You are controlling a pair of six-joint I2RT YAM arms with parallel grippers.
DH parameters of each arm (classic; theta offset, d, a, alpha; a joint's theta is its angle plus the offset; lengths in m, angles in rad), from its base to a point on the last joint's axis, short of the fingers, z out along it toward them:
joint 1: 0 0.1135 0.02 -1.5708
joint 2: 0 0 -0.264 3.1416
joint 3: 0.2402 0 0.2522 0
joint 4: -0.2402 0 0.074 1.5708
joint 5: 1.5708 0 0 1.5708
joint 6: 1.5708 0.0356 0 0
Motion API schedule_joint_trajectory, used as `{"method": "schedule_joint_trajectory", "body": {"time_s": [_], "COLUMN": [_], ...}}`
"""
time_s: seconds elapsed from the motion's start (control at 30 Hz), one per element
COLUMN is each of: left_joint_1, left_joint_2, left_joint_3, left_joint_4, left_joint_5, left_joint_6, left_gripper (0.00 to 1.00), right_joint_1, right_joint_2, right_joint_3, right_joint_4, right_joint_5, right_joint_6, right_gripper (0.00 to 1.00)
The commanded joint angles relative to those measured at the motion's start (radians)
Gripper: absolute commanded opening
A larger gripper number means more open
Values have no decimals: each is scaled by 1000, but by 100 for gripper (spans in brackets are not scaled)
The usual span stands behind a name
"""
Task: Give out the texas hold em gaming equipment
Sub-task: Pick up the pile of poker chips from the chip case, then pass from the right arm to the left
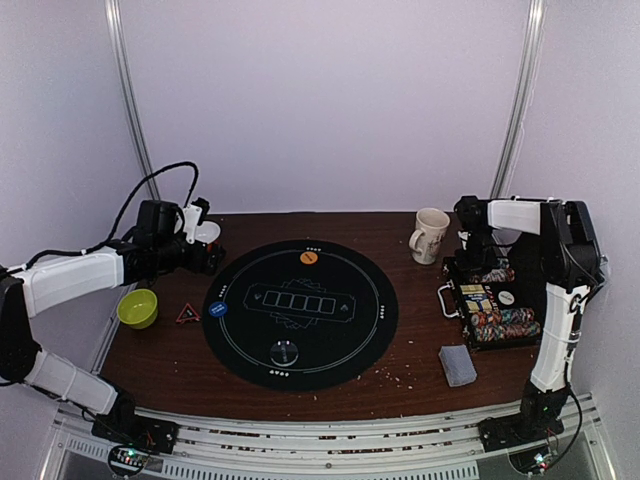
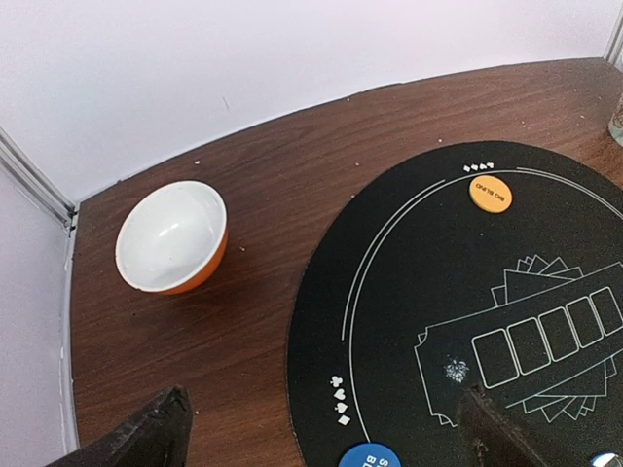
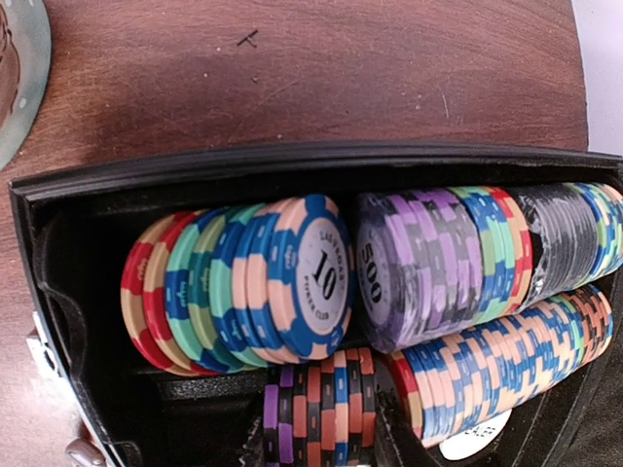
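An open black case (image 1: 452,300) at the right holds rows of striped poker chips (image 1: 503,322). My right gripper (image 1: 481,260) hangs over its far end. In the right wrist view it (image 3: 323,433) is shut on a short stack of purple, black, orange and blue chips (image 3: 336,404), beside the chip rows (image 3: 243,287). A grey-blue deck of cards (image 1: 458,365) lies in front of the case. On the round black mat (image 1: 330,335) lie an orange disc (image 1: 309,257), a blue disc (image 1: 217,309) and a clear disc (image 1: 285,352). My left gripper (image 2: 321,438) is open over the mat's left edge, holding nothing.
A white-and-orange bowl (image 2: 173,236) sits at the back left by my left gripper (image 1: 200,240). A green bowl (image 1: 138,308) and a red triangle piece (image 1: 188,314) lie left of the mat. A mug (image 1: 430,235) stands behind the case.
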Motion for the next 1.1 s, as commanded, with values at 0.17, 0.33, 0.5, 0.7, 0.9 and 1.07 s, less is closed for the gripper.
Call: {"method": "schedule_joint_trajectory", "body": {"time_s": [0.17, 0.33, 0.5, 0.7, 0.9, 1.07], "left_joint_1": [9, 9, 7, -1, -118, -298], "left_joint_2": [-81, -129, -203, -273, -324, -316], "left_joint_3": [-46, -79, -120, -121, -95, -97], "left_joint_4": [114, 160, 218, 207, 131, 109], "left_joint_5": [35, 93, 261, 474, 554, 530], "left_joint_6": [31, 68, 118, 180, 342, 538], "left_gripper": [98, 96, 90, 89, 93, 98], "right_joint_1": [11, 41, 98, 248, 436, 538], "right_joint_2": [-130, -193, -257, -312, -319, -321], "right_joint_3": [76, 123, 151, 223, 284, 251], "right_joint_4": [-71, -138, -203, -289, -293, -149], "right_joint_5": [-63, -62, -72, -92, -239, -468], "right_joint_6": [35, 42, 58, 74, 120, 200], "right_gripper": [0, 0, 0, 0, 0, 0]}}
